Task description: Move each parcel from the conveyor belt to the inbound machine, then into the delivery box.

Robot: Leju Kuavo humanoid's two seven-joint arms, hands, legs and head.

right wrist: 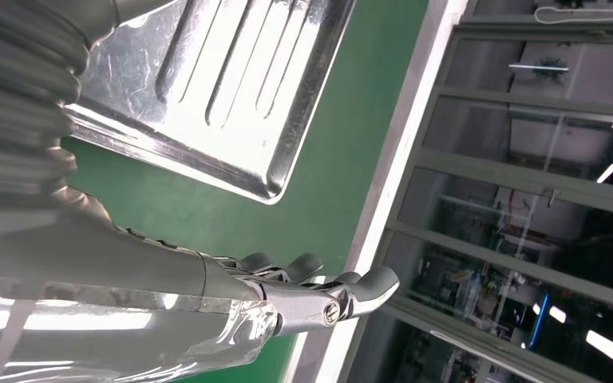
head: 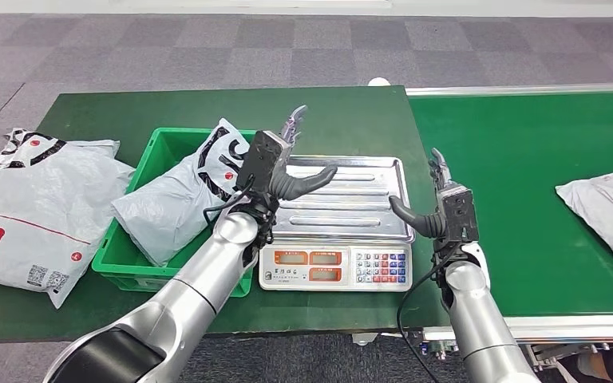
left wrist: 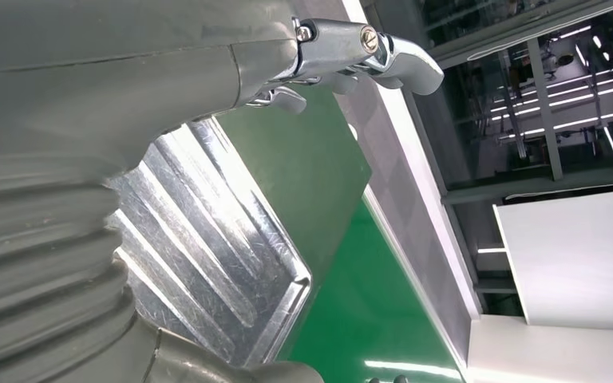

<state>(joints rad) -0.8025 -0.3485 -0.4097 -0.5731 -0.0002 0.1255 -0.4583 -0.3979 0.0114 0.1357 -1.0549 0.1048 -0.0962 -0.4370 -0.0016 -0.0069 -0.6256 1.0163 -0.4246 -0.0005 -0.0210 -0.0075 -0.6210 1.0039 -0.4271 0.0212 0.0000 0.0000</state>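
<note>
Both silver arms reach forward over the green table (head: 343, 112) with their hands raised on either side of the weighing scale (head: 335, 266). The left hand (head: 283, 163) hovers above the left edge of the scale's steel tray (head: 351, 199), fingers apart and pointing up and away, thumb stretched out over the tray, holding nothing. The right hand (head: 439, 203) stands at the tray's right edge, fingers apart and pointing up, thumb aimed back toward the tray, also empty. One grey parcel (head: 607, 215) lies on the green conveyor belt (head: 519, 167) well to the right of the right hand, flat, its long axis running from the far left toward the near right, partly cut off by the picture's edge. A second parcel (head: 179, 191) sits tilted in the green delivery box (head: 120, 267) just left of the scale, its upper end leaning toward the left hand. A large white mailing bag (head: 32, 207) lies flat on the table left of the box.
</note>
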